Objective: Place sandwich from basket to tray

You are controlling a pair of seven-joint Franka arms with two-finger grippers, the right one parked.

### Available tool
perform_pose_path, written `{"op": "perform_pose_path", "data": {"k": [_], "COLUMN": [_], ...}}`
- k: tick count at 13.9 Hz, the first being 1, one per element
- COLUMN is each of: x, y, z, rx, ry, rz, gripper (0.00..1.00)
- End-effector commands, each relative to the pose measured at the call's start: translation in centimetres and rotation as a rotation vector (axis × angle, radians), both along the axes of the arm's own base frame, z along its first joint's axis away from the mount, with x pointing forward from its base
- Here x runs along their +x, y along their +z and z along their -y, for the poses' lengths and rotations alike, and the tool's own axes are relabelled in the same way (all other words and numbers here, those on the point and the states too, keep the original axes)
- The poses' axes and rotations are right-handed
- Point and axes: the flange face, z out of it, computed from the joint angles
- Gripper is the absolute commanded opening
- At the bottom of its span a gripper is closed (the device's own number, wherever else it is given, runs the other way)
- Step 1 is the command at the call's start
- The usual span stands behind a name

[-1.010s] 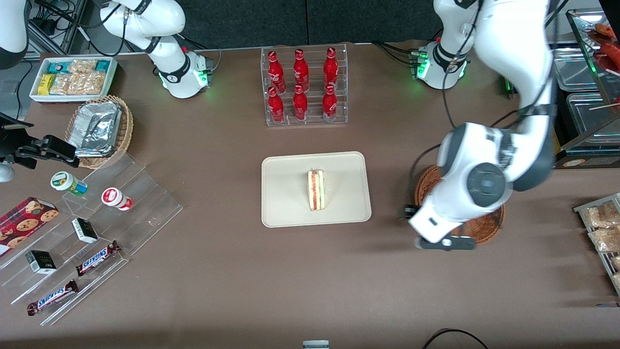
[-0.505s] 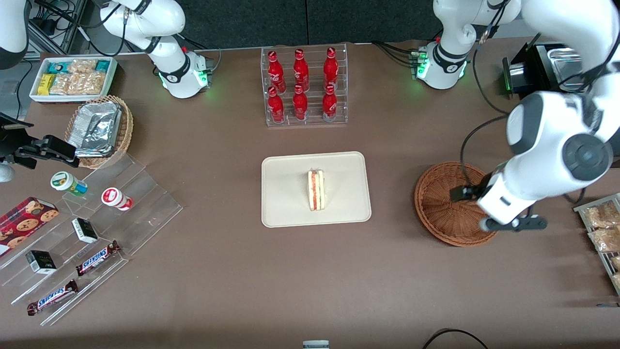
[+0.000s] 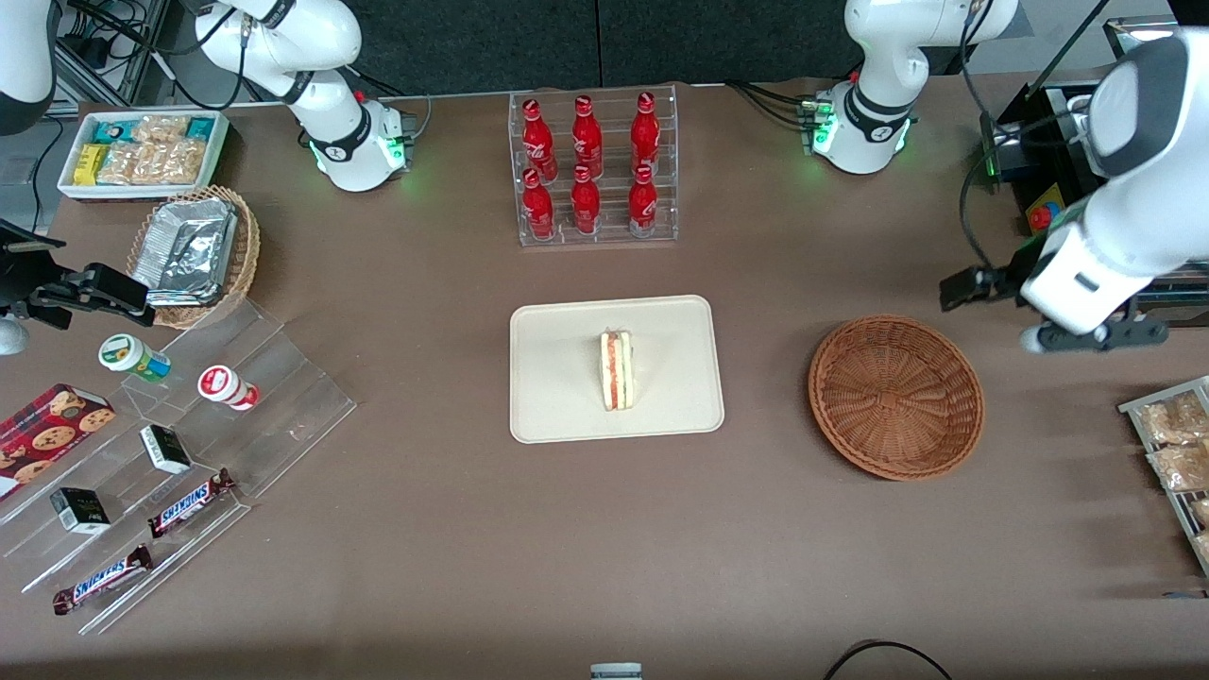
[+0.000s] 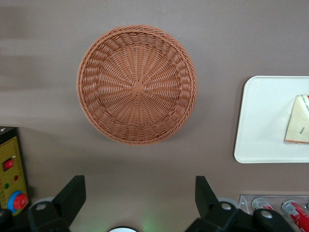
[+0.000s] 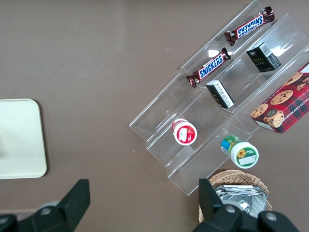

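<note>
Above the brown surface (image 3: 472, 529), toward the working arm's end, the left arm's gripper (image 4: 137, 193) hangs clear of everything, farther from the front camera than the basket (image 3: 895, 397) and off to its side. Its two dark fingers (image 4: 71, 193) stand spread wide apart with nothing between them and nothing touching them; the wrist view shows only bare surface in the gap.

On the tray (image 3: 557, 397) near the middle of the surface rests the sandwich (image 3: 617, 370), roughly at the tray's centre and well inside the low rim. It is a small wedge of pale cream bread standing on one flat side, its cut edge turned up so the red-orange and white filling stripe runs along it, lengthwise toward the front camera. From the wrist view only part of the sandwich (image 4: 299, 126) shows, as a cream wedge with a thin coloured line along one edge, lying on the tray (image 4: 260, 121).

The basket, round, shallow and reddish-brown, sits on the surface well apart from the tray, toward the working arm's end. Its woven bowl (image 4: 137, 84) holds nothing.

A clear rack of red bottles (image 3: 593, 170) stands farther from the front camera than the tray.
</note>
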Motion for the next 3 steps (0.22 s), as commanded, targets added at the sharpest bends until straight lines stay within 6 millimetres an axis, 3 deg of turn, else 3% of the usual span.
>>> {"op": "perform_pose_path", "data": {"k": [1,3], "x": [-1.4,-1.4], "y": [2.3,3.5], "z": [-1.6,-2.2], "rx": [0.027,0.06], "ry": [0.003,0.003], "rz": [0.028,0.051], "gripper": [1.0,1.0]}}
